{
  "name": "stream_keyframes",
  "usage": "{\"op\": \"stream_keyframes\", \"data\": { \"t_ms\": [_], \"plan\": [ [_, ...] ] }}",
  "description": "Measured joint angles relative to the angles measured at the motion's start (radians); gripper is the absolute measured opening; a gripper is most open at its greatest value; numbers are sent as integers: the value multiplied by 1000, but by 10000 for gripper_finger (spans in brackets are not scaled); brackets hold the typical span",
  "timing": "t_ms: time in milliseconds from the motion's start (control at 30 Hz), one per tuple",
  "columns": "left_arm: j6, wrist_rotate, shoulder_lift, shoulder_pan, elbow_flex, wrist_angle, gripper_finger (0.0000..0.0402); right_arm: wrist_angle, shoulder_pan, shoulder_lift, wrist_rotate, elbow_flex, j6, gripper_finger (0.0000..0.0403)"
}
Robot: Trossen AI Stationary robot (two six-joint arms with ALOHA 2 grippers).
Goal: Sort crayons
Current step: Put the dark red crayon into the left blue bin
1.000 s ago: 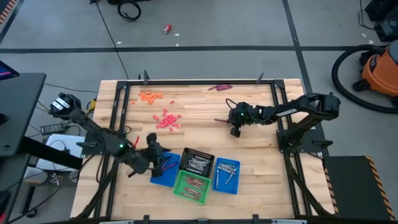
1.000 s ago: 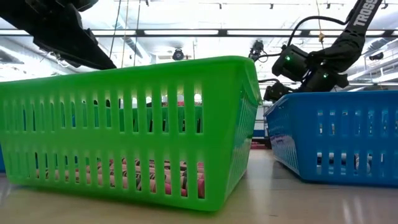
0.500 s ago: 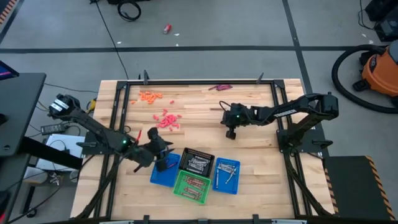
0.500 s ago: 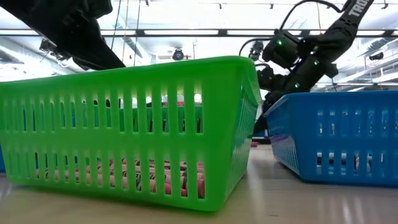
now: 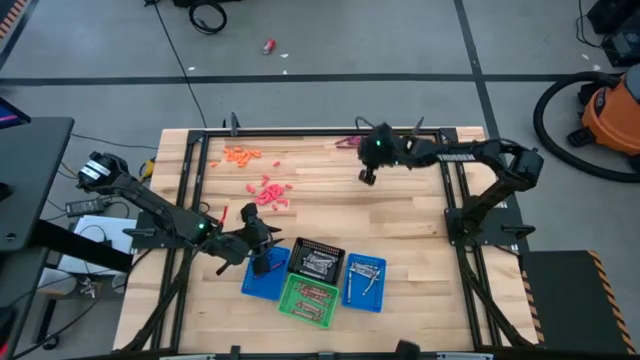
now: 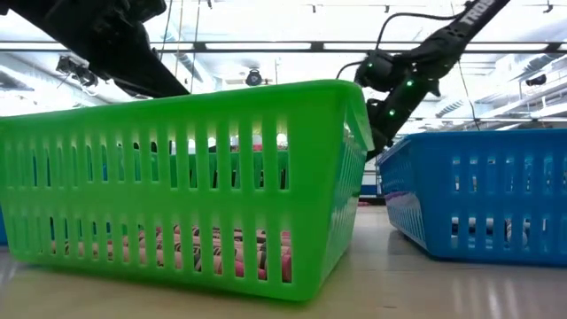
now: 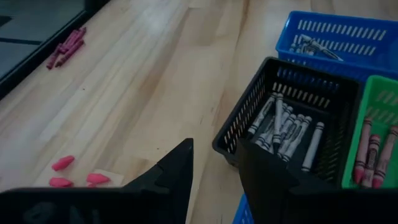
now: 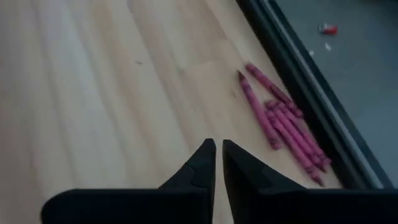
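Several maroon crayons point(image 8: 283, 124) lie on the table's far edge point(image 5: 352, 140). My right gripper point(image 8: 217, 158) point(image 5: 368, 176) hovers just short of them, its fingers a narrow slit apart with nothing between them. My left gripper point(image 7: 214, 168) point(image 5: 262, 247) hangs open over the near-left blue basket point(image 5: 262, 282), beside the black basket point(image 7: 292, 93) of grey crayons point(image 7: 283, 127). The green basket point(image 7: 379, 106) holds reddish crayons point(image 7: 373, 149). A pile of pink pencil-cap erasers point(image 5: 268, 192) and some orange ones point(image 5: 240, 155) lie on the table's far left.
A second blue basket point(image 5: 365, 282) with silvery crayons stands right of the black one. In the low view the green basket point(image 6: 186, 177) and a blue basket point(image 6: 478, 195) fill the foreground. A black frame rail point(image 8: 311, 81) runs just beyond the maroon crayons. Bare wood lies mid-table.
My right gripper has risen and swung from mid-table toward the far edge, ending beside the maroon crayons. My left gripper has shifted a little toward the table's right, over the near-left blue basket.
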Motion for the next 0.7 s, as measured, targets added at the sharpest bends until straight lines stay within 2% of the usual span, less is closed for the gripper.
{"op": "stream_keyframes", "data": {
  "t_ms": [200, 433, 700],
  "plan": [
    [23, 3, 0, 0, 0, -3, 134, -155, -105, 137, -78, 150, -93, 73],
    [23, 3, 0, 0, 0, -3, 134, -275, -188, 293, -79, 309, -203, 123],
    [23, 2, 0, 0, 0, -8, 134, -328, -253, 373, -76, 380, -370, 126]
  ]
}}
